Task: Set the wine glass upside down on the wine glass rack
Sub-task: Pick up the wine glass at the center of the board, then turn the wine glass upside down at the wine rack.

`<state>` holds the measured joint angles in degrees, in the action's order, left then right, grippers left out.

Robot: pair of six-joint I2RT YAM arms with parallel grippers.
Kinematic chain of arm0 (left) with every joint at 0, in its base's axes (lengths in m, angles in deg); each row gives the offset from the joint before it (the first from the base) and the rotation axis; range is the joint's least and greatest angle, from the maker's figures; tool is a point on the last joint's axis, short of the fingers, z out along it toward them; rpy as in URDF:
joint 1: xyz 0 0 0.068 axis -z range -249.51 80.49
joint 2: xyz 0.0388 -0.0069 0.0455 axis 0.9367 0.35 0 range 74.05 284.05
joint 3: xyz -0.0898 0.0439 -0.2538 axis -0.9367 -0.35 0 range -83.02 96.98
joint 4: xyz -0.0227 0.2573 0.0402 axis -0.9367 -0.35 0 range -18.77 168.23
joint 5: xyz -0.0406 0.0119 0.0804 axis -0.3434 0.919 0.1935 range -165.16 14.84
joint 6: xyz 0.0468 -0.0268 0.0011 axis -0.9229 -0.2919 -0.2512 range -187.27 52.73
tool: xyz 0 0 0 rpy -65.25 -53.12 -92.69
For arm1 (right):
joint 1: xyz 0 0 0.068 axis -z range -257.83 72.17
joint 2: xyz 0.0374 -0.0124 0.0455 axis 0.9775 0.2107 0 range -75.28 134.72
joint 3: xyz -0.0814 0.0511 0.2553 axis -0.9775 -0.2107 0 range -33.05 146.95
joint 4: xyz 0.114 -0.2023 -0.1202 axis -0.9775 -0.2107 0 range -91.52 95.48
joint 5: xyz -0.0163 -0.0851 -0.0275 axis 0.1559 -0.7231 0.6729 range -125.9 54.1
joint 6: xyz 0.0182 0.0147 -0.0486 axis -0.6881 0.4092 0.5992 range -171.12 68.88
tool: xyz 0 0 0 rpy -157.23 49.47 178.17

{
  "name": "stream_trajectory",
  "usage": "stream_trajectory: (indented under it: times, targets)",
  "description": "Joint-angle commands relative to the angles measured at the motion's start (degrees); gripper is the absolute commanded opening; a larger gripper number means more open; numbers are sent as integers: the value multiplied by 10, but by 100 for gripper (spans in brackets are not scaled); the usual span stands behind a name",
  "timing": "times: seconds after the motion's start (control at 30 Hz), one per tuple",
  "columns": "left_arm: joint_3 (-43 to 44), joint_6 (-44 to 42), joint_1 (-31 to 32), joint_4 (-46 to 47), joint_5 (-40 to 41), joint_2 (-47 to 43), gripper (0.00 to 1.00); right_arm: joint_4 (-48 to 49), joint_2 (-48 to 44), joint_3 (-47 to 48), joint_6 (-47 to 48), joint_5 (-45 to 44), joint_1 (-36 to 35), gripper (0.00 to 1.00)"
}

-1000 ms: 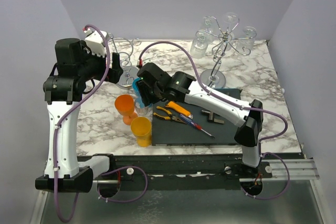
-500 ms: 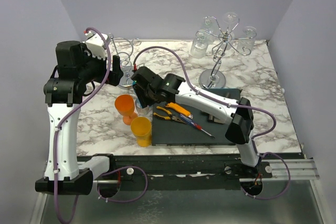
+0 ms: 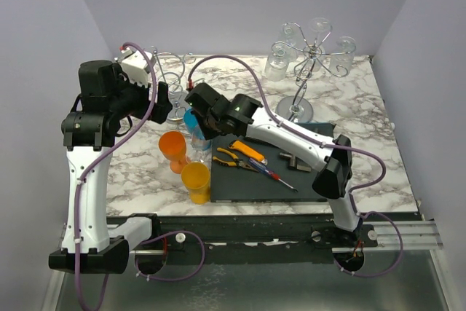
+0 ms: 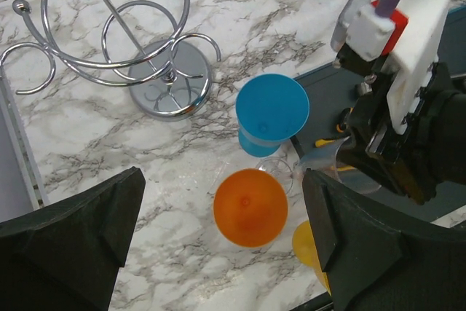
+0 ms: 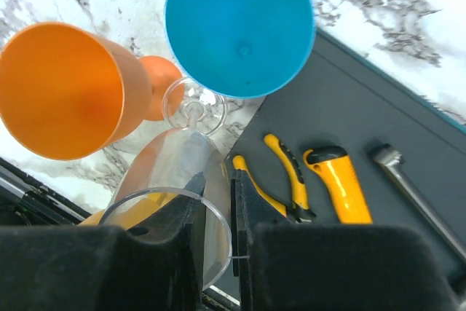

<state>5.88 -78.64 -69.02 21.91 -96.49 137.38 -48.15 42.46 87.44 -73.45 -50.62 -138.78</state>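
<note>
Chrome rack (image 4: 182,81) upper left, blue goblet (image 4: 271,111) beside orange goblet (image 4: 250,207), marble tabletop (image 4: 95,143).

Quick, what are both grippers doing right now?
Left gripper: open, holding nothing.
Right gripper: closed on the rim of the clear glass.

Right hand (image 5: 216,187) clamped, left hand (image 4: 222,180) spread wide.

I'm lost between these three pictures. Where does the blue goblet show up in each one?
Top external: the blue goblet is left of centre, partly hidden by the right arm.
Left wrist: the blue goblet is just right of centre.
Right wrist: the blue goblet is at top centre, seen from above.
Shared landmark: the orange goblet stands next to it in every view.
</note>
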Motion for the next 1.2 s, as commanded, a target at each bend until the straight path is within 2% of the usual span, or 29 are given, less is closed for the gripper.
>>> stream_trajectory:
  times: [0.0,0.23,0.37,0.47,0.7,0.8,1.17]
  targets:
    - [-5,5,0,-4,-50,2,99,-56,-54,55,17,-41,8,1]
    - [-10,19,0,4,-113,4,99,-143,-103,140,37,-65,14,1]
    - [-19,43,0,17,-158,6,99,-150,-147,162,46,-78,15,1]
    - [-28,58,0,35,-184,7,99,-109,-198,136,50,-93,16,1]
    - [-40,111,4,68,-240,18,99,95,-332,-40,56,-88,16,1]
    - [-48,135,20,76,-242,25,99,159,-368,-87,55,-74,16,1]
    - [-45,156,64,106,-228,48,99,205,-385,-116,36,-38,16,1]
